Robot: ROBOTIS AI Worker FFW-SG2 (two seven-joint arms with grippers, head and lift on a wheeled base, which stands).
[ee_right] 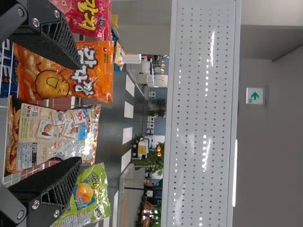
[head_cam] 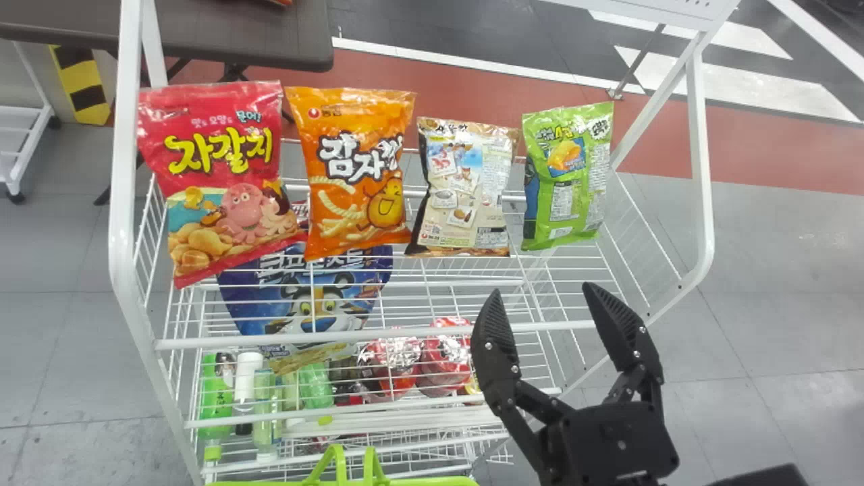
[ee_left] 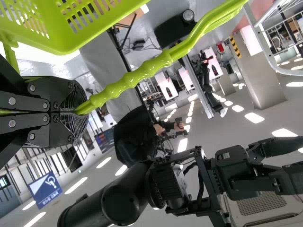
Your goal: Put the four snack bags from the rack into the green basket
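Snack bags (head_cam: 358, 175) stand upright on the rack (head_cam: 121, 169), beyond the right gripper (head_cam: 542, 288), whose fingers are apart. The left gripper (ee_left: 80, 111) clamps the basket handle (ee_left: 128, 82). Best to centre on one bag, squeezing gently, clear of neighbours.

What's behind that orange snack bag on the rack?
A blue bag with a cartoon tiger peeks out below the orange snack bag; what lies directly behind it is covered.
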